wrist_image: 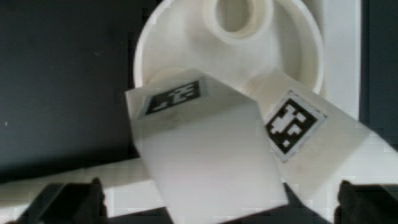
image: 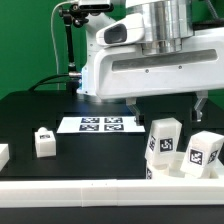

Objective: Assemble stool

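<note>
The chief danger was a poor grip on the leg [wrist_image: 214,150]. It seemed to sit slightly turned between the fingers [wrist_image: 71,200], so closing could have pinched two corners instead of flat faces and twisted the leg or squeezed it out. A leg knocked that way might have tipped against the seat [wrist_image: 231,50] just beyond it. A descent off-centre could also have set a fingertip down on the block's top. The gripper [wrist_image: 217,200] had its jaws wide apart and held nothing, with gaps showing on both sides of the leg. The leg was chunky white plastic with a black-and-white square tag on each of its two visible faces. The seat was a white round disc with a hollow in its middle. In the exterior view, two legs [image: 163,145] stood upright under the arm at about four o'clock from the marker board [image: 95,123], close to the rail [image: 100,190]. A smaller tagged block [image: 43,141], probably another leg, sat well apart at eight o'clock.
</note>
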`<state>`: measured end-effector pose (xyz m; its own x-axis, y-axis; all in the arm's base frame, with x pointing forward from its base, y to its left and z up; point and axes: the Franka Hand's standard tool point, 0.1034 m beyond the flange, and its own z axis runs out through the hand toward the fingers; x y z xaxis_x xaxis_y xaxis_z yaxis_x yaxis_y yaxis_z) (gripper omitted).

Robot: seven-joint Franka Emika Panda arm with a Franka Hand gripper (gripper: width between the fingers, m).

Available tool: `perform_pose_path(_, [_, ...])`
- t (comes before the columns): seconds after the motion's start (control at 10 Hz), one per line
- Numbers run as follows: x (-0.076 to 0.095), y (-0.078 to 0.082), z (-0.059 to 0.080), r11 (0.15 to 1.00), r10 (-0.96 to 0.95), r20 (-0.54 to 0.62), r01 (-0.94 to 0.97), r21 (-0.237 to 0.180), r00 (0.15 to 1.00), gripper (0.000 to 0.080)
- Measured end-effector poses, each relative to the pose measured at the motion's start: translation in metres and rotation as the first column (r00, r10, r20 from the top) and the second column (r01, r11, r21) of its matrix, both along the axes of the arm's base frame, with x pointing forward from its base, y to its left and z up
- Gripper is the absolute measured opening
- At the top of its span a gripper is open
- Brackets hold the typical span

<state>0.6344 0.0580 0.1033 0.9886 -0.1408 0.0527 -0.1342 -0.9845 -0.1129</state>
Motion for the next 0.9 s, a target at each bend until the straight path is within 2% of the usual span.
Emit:
perform_pose_path(0.2, [-0.0003, 0.0007, 0.0002, 0.989, 0.149, 0.012, -0.148, -0.02, 0.989, 0.0649])
perform_pose_path(0.4, [-0.0019, 0.0017, -0.0007, 0.942, 0.334, 0.019, -0.333, -0.047, 0.942, 0.0649])
perform_pose_path(0.9, [-0.0086, -0.0026, -0.0052, 0.76, 0.648, 0.02, -0.645, -0.077, 0.761, 0.0649])
